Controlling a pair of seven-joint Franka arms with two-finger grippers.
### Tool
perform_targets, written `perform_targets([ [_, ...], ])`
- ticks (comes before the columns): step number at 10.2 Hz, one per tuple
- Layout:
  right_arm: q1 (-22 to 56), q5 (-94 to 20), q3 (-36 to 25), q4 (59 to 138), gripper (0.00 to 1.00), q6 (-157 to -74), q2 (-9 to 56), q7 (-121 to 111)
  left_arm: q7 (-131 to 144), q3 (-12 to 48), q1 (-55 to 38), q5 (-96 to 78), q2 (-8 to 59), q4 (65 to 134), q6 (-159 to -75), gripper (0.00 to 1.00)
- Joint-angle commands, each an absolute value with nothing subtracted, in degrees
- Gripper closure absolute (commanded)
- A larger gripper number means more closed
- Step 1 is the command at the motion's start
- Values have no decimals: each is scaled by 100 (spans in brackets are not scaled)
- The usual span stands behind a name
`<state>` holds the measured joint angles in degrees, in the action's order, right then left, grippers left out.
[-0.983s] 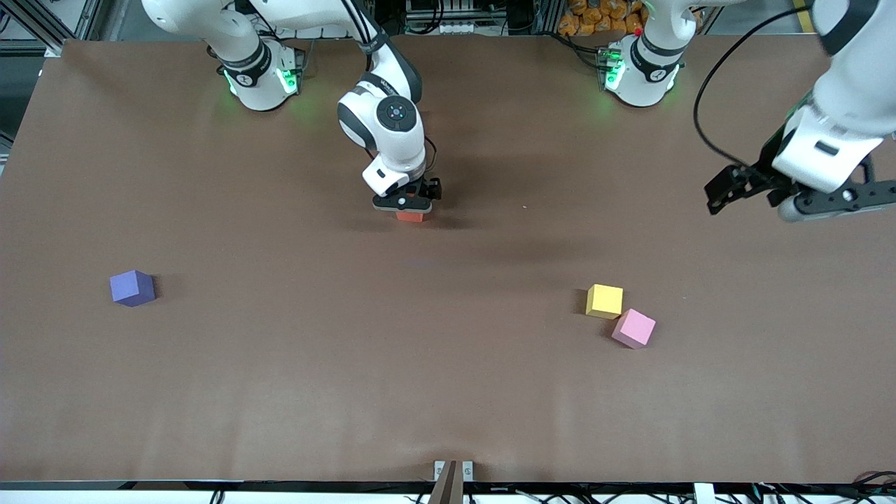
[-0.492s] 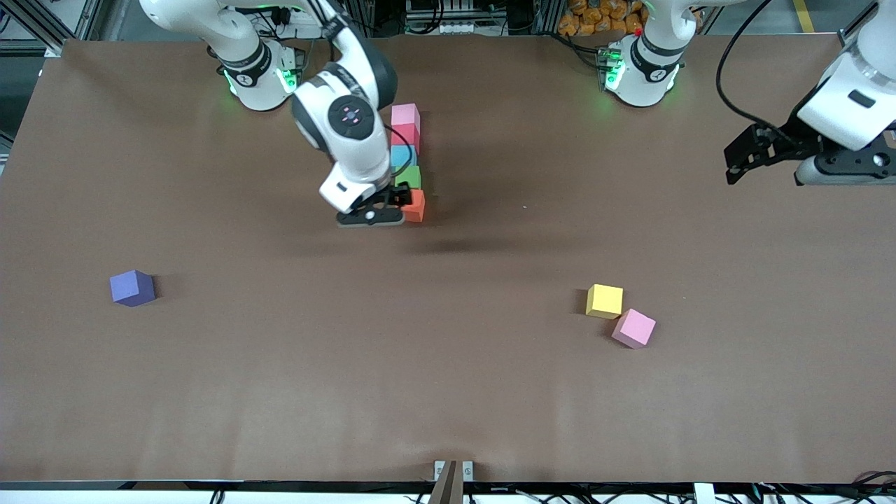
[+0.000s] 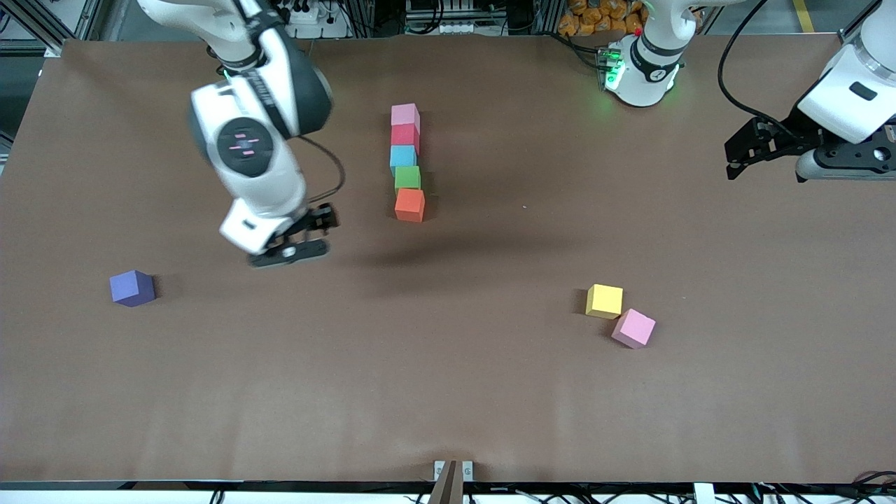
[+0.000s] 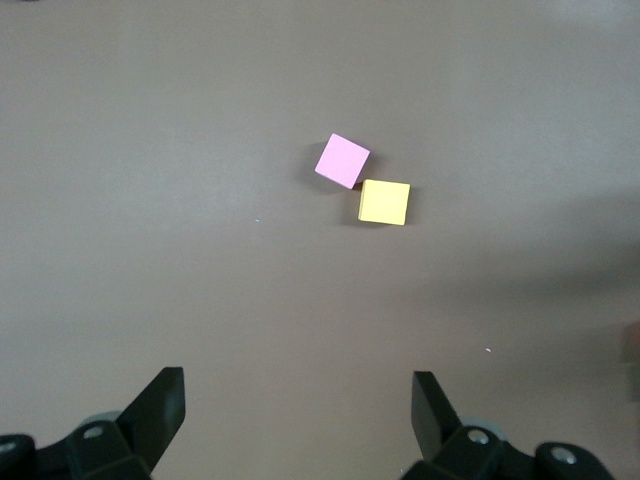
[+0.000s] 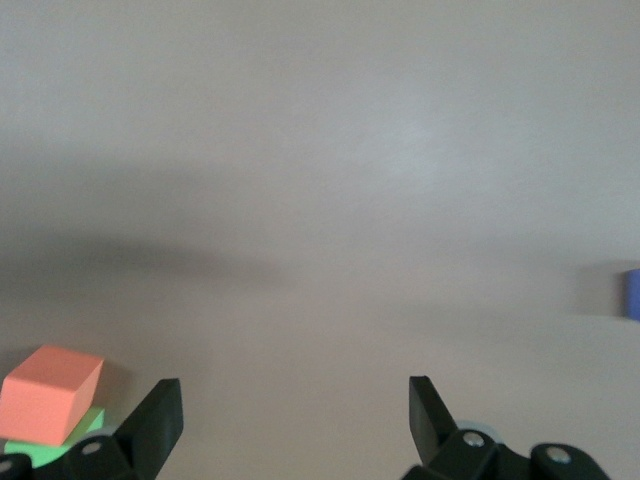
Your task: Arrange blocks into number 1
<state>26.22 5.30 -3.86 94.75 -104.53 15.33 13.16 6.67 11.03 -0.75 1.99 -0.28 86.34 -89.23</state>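
Standing in one straight line on the brown table (image 3: 490,392) were five blocks, touching end to end: pink block (image 3: 405,114) farthest from the front camera, then red block (image 3: 404,134), light blue block (image 3: 402,156), green block (image 3: 407,178) and orange block (image 3: 409,205) nearest.

The right gripper (image 3: 302,238) hung over bare table beside the line, toward the right arm's end, fingers spread and holding nothing.

The left gripper (image 3: 759,143) waited over the left arm's end, fingers apart and empty.

A yellow cube (image 3: 604,301) touched a second pink cube (image 3: 633,328). A purple cube (image 3: 131,288) sat alone.
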Motion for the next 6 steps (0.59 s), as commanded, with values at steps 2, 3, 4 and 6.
perform_targets([
  [2, 1604, 589, -273, 9149, 0, -10318, 952, 1309, 738, 1257, -61, 149, 26, 8499, -8789, 0],
  [3, 1226, 545, -264, 9176, 0, -10292, 653, 1266, 773, 1344, -44, 149, 26, 8508, -8798, 0],
  [4, 1039, 484, -272, 9202, 0, -10292, 476, 1266, 773, 1353, -44, 149, 26, 8508, -8798, 0],
  [6, 801, 457, -264, 9193, 0, -10292, 203, 1240, 791, 1415, -53, 158, 26, 8499, -8798, 0],
])
